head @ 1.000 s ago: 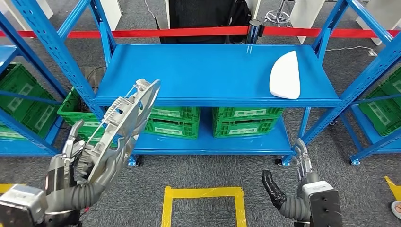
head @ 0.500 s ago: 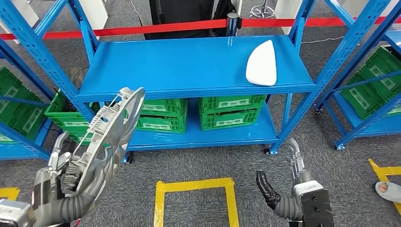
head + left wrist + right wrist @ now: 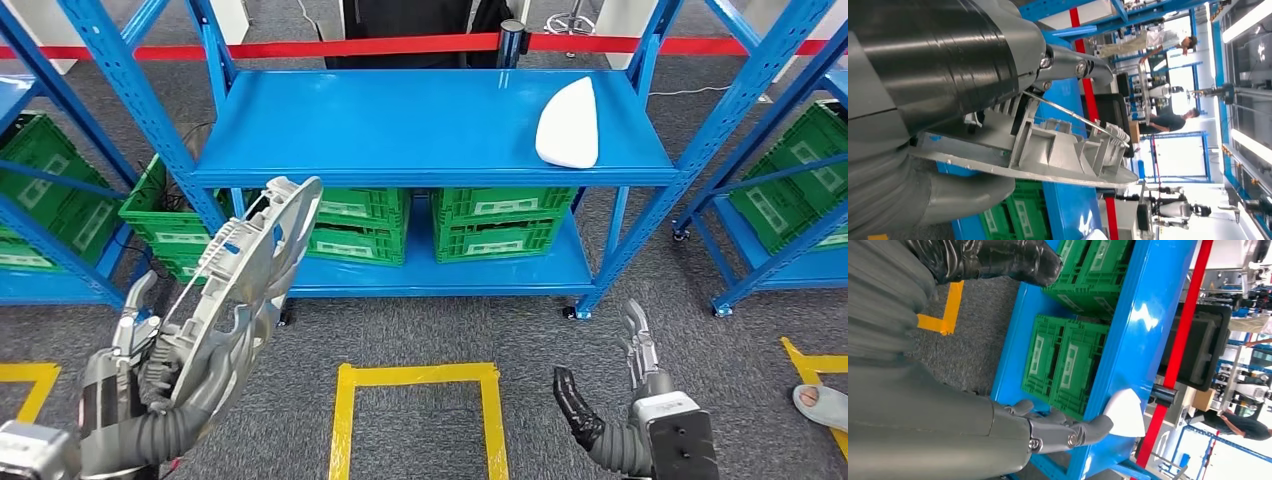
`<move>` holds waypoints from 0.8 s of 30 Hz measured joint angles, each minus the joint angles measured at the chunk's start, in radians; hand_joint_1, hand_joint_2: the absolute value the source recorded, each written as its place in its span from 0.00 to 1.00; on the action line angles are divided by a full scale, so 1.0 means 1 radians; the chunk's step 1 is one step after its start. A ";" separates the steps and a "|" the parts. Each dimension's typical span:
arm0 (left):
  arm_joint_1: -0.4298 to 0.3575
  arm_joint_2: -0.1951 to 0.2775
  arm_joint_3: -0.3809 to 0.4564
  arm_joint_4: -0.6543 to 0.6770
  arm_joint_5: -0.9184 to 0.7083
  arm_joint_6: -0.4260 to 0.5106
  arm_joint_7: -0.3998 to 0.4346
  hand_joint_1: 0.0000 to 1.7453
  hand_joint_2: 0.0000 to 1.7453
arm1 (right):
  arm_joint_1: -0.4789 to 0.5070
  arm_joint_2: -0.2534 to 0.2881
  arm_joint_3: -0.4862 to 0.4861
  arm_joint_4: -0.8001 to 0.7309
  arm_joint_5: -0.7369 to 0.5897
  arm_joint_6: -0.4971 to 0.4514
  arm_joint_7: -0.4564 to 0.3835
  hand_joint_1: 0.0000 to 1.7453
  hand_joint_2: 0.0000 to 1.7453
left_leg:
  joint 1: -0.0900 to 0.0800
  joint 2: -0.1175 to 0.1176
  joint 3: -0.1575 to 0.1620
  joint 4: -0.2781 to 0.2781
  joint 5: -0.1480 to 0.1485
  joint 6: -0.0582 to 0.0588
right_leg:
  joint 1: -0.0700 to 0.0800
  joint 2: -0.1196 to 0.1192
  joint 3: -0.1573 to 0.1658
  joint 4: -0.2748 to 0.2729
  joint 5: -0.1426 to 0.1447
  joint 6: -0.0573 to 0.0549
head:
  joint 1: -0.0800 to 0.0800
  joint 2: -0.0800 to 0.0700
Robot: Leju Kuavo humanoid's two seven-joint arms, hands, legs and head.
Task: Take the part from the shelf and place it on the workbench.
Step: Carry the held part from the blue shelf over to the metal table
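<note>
My left hand (image 3: 135, 375) grips a grey ribbed plastic part (image 3: 245, 285), a flat curved panel held on edge in front of the blue shelf (image 3: 430, 175). The left wrist view has the same part (image 3: 1058, 150) close up, clamped between the thumb and the grey fingers (image 3: 928, 60). A white curved part (image 3: 568, 125) lies on the shelf's top deck at the right, also seen as the white part (image 3: 1125, 412). My right hand (image 3: 610, 400) hangs low over the floor, fingers apart and holding nothing.
Green crates (image 3: 420, 235) fill the lower deck, and more green crates (image 3: 45, 205) sit in the racks at either side. A yellow tape square (image 3: 415, 420) marks the grey carpet ahead. A red barrier (image 3: 380, 45) runs behind the shelf. People (image 3: 1168, 120) stand far off.
The whole picture has shifted as the camera moved, so the shelf sits a little differently in view. The grey part stays in my left hand; my right hand still hangs.
</note>
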 joint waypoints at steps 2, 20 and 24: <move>0.000 0.000 -0.001 -0.001 0.001 0.000 -0.001 1.00 1.00 | -0.002 0.000 0.000 -0.002 0.001 0.000 0.000 0.00 1.00 | -0.001 0.000 -0.009 0.005 0.009 -0.014 | 0.006 0.001 0.015 -0.035 -0.004 -0.012 | 0.004 0.000; 0.002 0.011 -0.012 -0.009 -0.005 0.003 -0.001 1.00 1.00 | -0.004 -0.002 0.003 -0.005 0.001 -0.002 0.004 0.00 1.00 | 0.009 -0.007 0.094 -0.024 -0.062 -0.012 | 0.005 -0.005 -0.085 -0.018 0.073 -0.013 | -0.039 0.000; 0.001 0.012 -0.012 -0.013 -0.019 0.003 0.004 1.00 1.00 | -0.003 -0.006 0.003 -0.005 -0.001 -0.005 0.008 0.00 1.00 | 0.009 -0.005 0.064 -0.027 -0.036 0.009 | 0.004 -0.004 -0.167 0.193 -0.056 0.001 | -0.013 0.000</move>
